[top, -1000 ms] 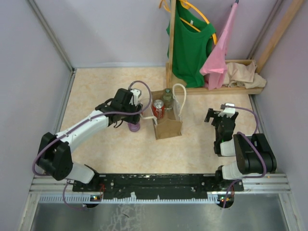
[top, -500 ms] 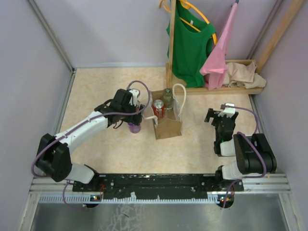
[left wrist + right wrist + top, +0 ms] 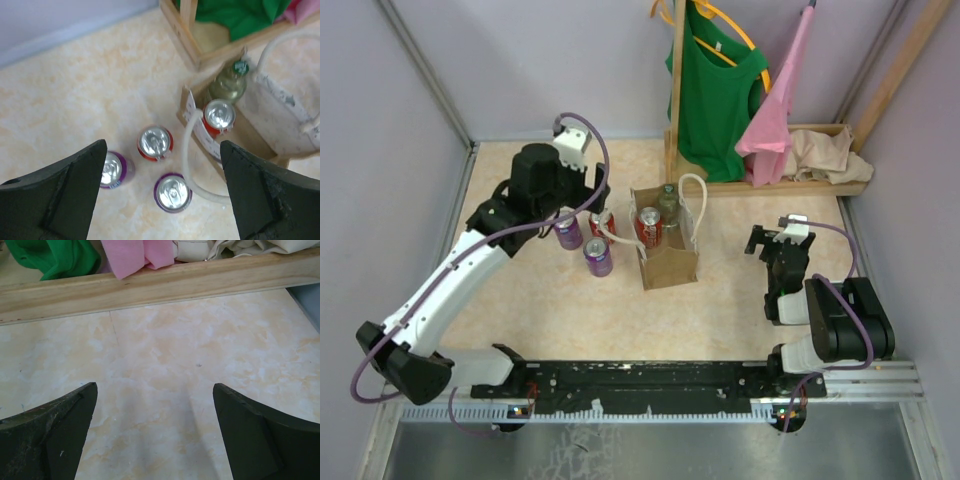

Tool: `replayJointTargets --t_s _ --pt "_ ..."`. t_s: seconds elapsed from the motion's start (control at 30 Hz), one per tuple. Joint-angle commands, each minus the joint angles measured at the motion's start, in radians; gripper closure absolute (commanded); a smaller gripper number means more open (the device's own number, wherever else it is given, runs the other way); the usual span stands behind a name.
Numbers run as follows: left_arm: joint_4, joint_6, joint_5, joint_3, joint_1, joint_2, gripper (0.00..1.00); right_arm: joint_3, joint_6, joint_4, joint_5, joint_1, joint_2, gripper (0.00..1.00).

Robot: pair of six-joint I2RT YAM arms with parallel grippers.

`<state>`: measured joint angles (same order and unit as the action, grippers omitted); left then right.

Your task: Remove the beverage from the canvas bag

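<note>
The tan canvas bag (image 3: 669, 262) stands mid-table with cream rope handles (image 3: 694, 200). Inside it are a red can (image 3: 648, 226) and a green bottle (image 3: 667, 203); both also show in the left wrist view, the can (image 3: 220, 115) and the bottle (image 3: 230, 82). Left of the bag stand two purple cans (image 3: 597, 256) (image 3: 567, 231) and a red can (image 3: 602, 222). My left gripper (image 3: 578, 200) is open and empty, high above these three cans (image 3: 163, 147). My right gripper (image 3: 772, 243) is open and empty over bare table, right of the bag (image 3: 155, 390).
A wooden rack (image 3: 760, 186) at the back holds a green shirt (image 3: 715, 95), a pink cloth (image 3: 775, 110) and a beige cloth heap (image 3: 830, 152). One rope handle (image 3: 192, 165) droops off the bag beside the near purple can (image 3: 173, 192). Walls enclose the table.
My left gripper has let go of the purple can, opened, and risen back and to the left. The can now stands on the table. The right arm has not moved.
</note>
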<state>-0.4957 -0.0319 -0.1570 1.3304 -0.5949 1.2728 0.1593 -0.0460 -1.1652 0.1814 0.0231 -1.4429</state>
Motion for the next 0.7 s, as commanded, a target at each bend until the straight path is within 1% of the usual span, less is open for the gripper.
replayJointTargets --t_s 0.0,0.07,0.13,0.2,0.27,0.37,0.47,0.53,0.67 --pt "0.052 0.118 -0.04 0.115 -0.011 -0.011 0.01 0.022 -0.001 -0.049 0.003 -0.002 0.001 0.01" --pt "0.091 0.158 -0.005 0.152 -0.015 0.013 0.01 0.022 -0.001 -0.05 0.001 -0.002 0.001 0.01" --pt "0.126 0.185 0.071 0.184 -0.016 0.051 0.01 0.021 -0.001 -0.05 0.002 -0.002 0.001 0.01" --pt "0.13 0.188 0.181 0.224 -0.018 0.135 0.02 0.022 -0.001 -0.05 0.002 -0.002 0.001 0.01" --pt "0.127 0.189 0.253 0.263 -0.032 0.217 0.03 0.022 -0.001 -0.051 0.003 -0.002 0.001 0.01" --pt "0.116 0.206 0.304 0.344 -0.058 0.336 0.02 0.022 0.0 -0.05 0.002 -0.002 0.001 0.01" --pt "0.096 0.207 0.323 0.428 -0.065 0.453 0.02 0.022 -0.001 -0.05 0.003 -0.002 0.001 0.01" --pt "0.085 0.198 0.343 0.465 -0.065 0.502 0.07 0.022 -0.001 -0.05 0.002 -0.002 0.001 0.01" --pt "0.123 0.158 0.409 0.45 -0.065 0.542 0.37 0.021 -0.001 -0.05 0.003 -0.002 0.001 0.01"
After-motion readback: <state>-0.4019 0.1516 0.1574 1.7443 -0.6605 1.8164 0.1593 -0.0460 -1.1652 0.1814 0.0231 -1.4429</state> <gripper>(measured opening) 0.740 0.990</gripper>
